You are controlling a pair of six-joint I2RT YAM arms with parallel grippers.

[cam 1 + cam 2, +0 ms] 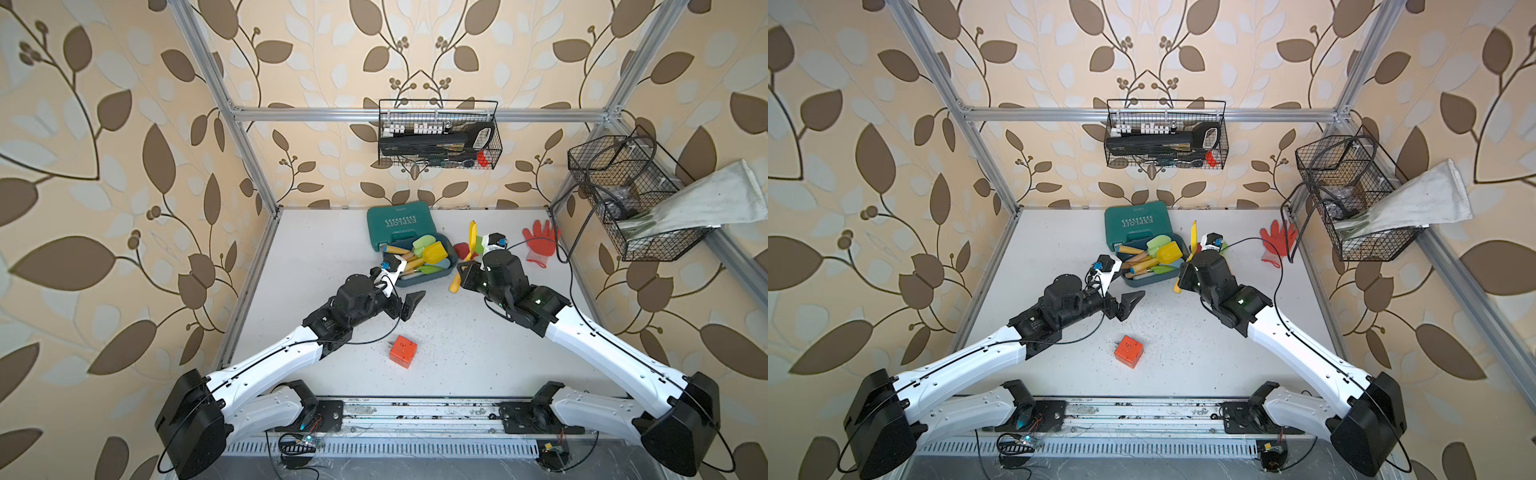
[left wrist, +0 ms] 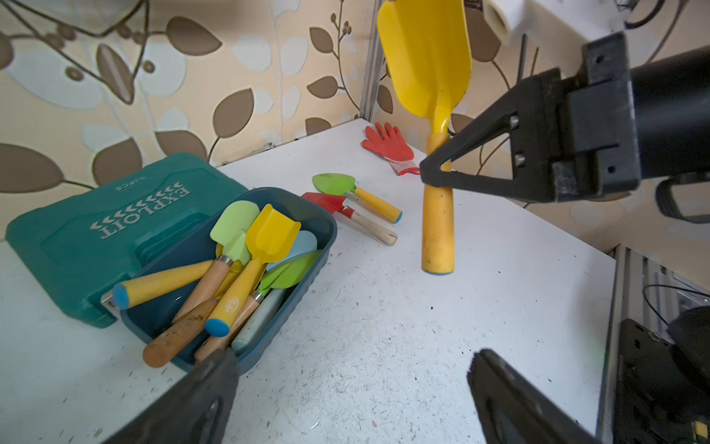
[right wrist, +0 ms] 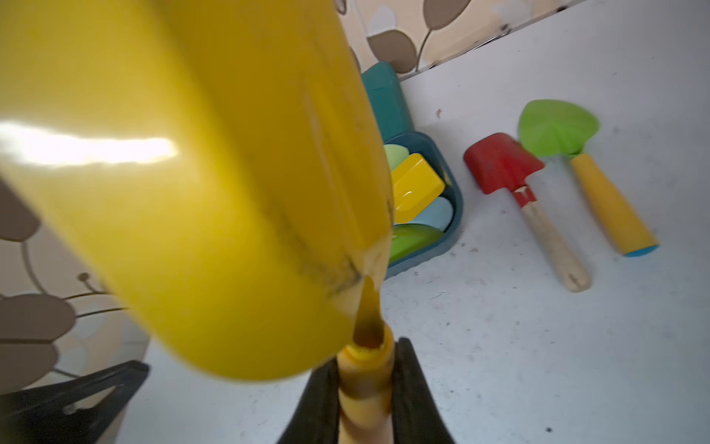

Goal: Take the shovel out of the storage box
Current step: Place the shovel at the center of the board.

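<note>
Count first: you have one yellow shovel [image 2: 427,61] in the right gripper [image 2: 438,176]. Two more tools lie side by side on the table [image 2: 384,346] beyond it: one red shovel [image 2: 323,200] with a pale wooden handle and one green trowel [image 2: 333,182] with a yellow handle. Inside the storage box [image 2: 329,235] six handles show and four blades, one each in pale green, yellow, pale blue and mid green. Add one red glove [image 2: 388,144], one orange cube [image 1: 403,351], one green tool case [image 2: 96,230] right behind the box, and two black wire baskets [image 1: 496,145] on the frame

The yellow shovel is out of the box, just beside its right end. Its long axis stands close to upright, blade up, blue-capped butt down by the table; you cannot tell whether the butt touches. The right gripper's jaws are clamped on the top of the handle, just under the blade's neck. The left gripper [image 1: 410,305] is spread wide and holds nothing, over bare table just in front of the box and apart from it

The held blade is a glossy curved scoop with a rounded tip; its handle is round, slightly tapered and scuffed with dirt. The box is smooth dark teal plastic with rounded corners and sloping walls. The table is white, speckled with dark grit
</note>
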